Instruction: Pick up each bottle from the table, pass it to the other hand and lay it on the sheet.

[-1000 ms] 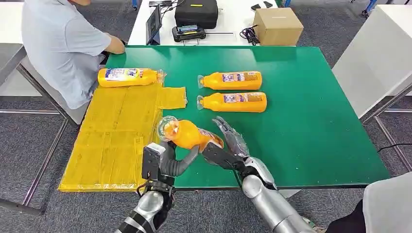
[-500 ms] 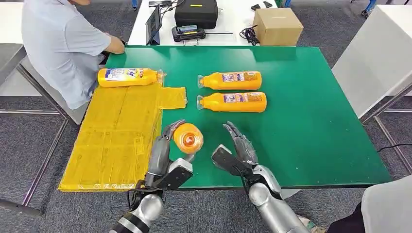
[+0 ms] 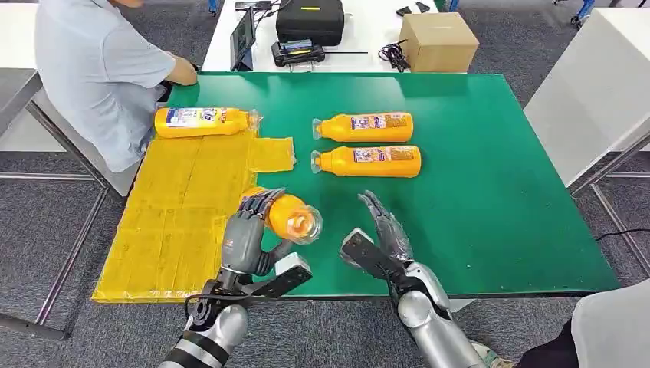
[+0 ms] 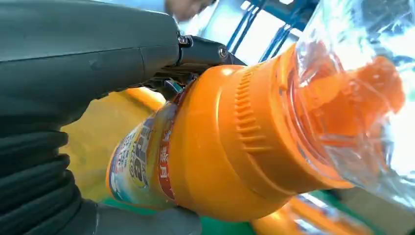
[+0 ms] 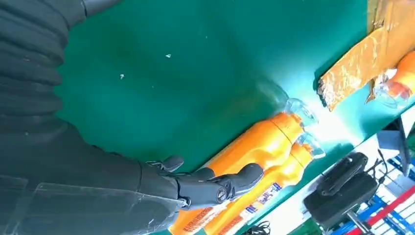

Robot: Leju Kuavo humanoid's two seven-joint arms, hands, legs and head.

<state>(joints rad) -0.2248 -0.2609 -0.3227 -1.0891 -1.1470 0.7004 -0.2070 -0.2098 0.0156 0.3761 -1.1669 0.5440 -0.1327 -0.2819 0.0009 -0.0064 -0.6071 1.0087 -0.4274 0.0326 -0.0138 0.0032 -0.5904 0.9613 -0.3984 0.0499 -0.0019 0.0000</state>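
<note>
My left hand [image 3: 249,234] grips an orange bottle [image 3: 289,215] above the table's near edge, its clear cap end turned toward me. In the left wrist view the same bottle [image 4: 230,142] lies against my thumb and fingers [image 4: 98,58]. My right hand [image 3: 381,239] is open, its fingers spread, a short way right of the held bottle and holding nothing. Two more orange bottles [image 3: 363,127] [image 3: 368,161] lie side by side in the table's middle. A further bottle [image 3: 202,121] lies at the far end of the yellow sheet [image 3: 184,222].
A person in a light shirt [image 3: 96,69] sits at the table's far left corner. Beyond the green table [image 3: 498,192] are a cardboard box [image 3: 438,41], a black case [image 3: 310,20] and a tablet [image 3: 243,37]. A white table [image 3: 598,84] stands to the right.
The bottle has stayed in the left hand. My left hand has turned it and carried it slightly left, toward the sheet. My right hand has drawn back rightward.
</note>
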